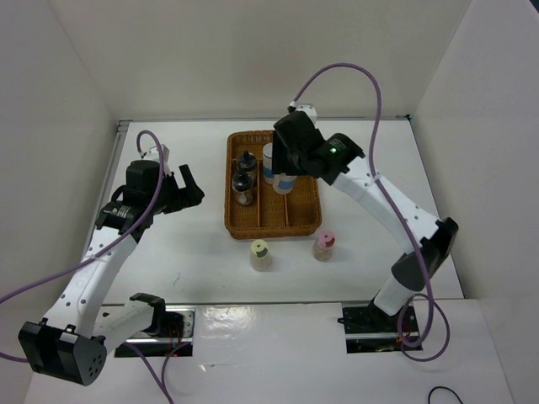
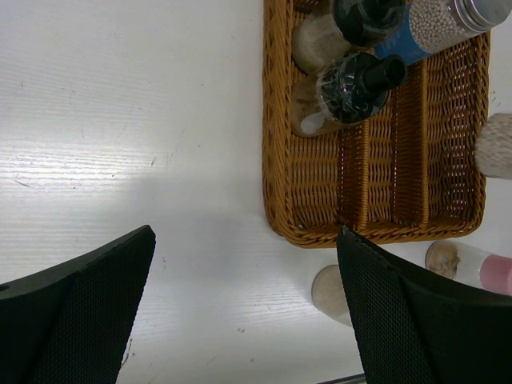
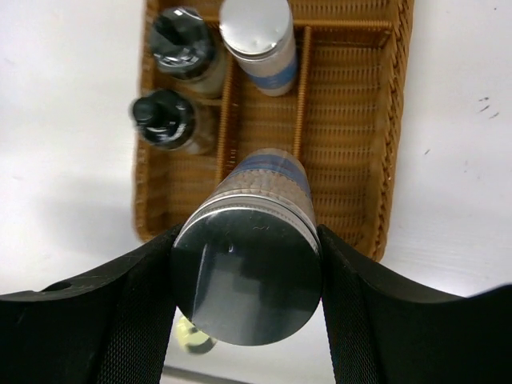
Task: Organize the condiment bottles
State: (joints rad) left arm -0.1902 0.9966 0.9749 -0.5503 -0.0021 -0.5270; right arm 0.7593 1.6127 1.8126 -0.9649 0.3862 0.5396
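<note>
Grey-capped white cylinder (image 3: 246,272) stood upright, pinched in the jaws of the right gripper (image 3: 246,280) over the wicker tray's (image 1: 229,189) middle lane (second cylinder (image 3: 256,36) at its far end); left gripper (image 2: 246,236) gaped wide, well apart.

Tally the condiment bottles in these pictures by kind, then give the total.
Dark-capped clear shakers: 2
White cylinders with grey tops: 2
Yellow-capped bottle: 1
Pink-capped bottle: 1
Total: 6
</note>
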